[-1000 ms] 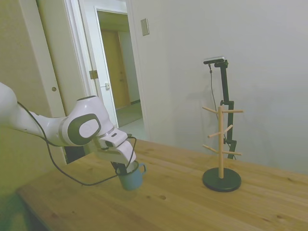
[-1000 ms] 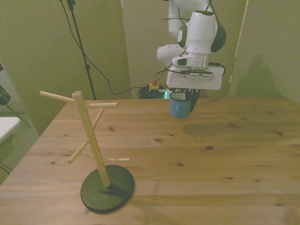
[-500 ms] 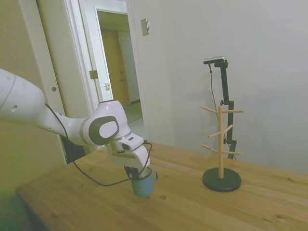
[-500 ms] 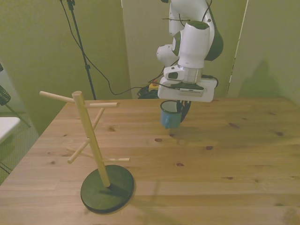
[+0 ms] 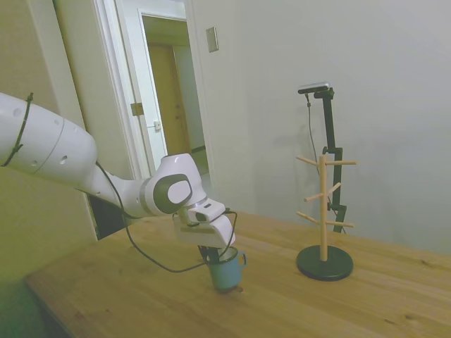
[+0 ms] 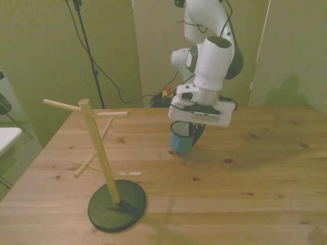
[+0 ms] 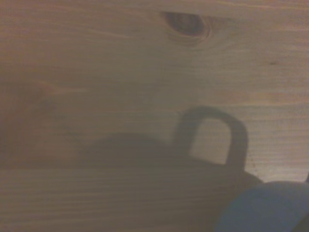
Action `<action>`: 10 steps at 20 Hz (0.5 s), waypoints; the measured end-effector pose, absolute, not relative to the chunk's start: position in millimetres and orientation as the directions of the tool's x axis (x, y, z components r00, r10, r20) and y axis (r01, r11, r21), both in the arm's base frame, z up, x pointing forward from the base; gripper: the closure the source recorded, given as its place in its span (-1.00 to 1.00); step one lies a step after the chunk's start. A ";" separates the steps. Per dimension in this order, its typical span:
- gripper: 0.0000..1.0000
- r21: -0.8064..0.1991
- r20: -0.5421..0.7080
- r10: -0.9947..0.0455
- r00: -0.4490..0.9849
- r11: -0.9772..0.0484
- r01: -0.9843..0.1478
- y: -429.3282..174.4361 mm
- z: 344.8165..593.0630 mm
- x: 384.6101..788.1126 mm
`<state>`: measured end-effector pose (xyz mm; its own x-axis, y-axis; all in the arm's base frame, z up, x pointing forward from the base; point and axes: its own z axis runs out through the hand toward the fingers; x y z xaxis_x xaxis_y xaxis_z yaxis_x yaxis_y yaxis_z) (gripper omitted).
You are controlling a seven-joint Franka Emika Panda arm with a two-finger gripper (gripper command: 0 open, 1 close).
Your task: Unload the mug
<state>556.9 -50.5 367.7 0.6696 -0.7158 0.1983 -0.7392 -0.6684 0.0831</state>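
The gripper [image 5: 220,258] has the mug [image 5: 227,270] pinched by its rim, hanging right under the fingers and almost on the table [image 5: 352,303], so I'd guess letting go while it's tilted could tip it over.

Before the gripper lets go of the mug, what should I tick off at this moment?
1. Mug held by the gripper at its rim: ok.
2. Mug upright, opening up: ok.
3. Mug off the wooden mug tree, whose pegs are bare: ok.
4. Mug's base resting on the table: cannot tell; it is at or just above the wood in the side view.
5. Table around the mug free of other things: ok.
6. Mug well in from the table's edges: ok.
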 end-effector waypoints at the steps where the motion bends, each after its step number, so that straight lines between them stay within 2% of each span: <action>1: 1.00 0.087 0.196 -0.717 0.669 -0.667 -0.740 -50.7 364.6 559.7; 10: 1.00 0.092 0.199 -0.719 0.666 -0.662 -0.744 -51.5 358.4 571.6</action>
<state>571.6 -51.5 358.4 0.6655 -0.7194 0.1987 -0.7435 -0.6623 0.0923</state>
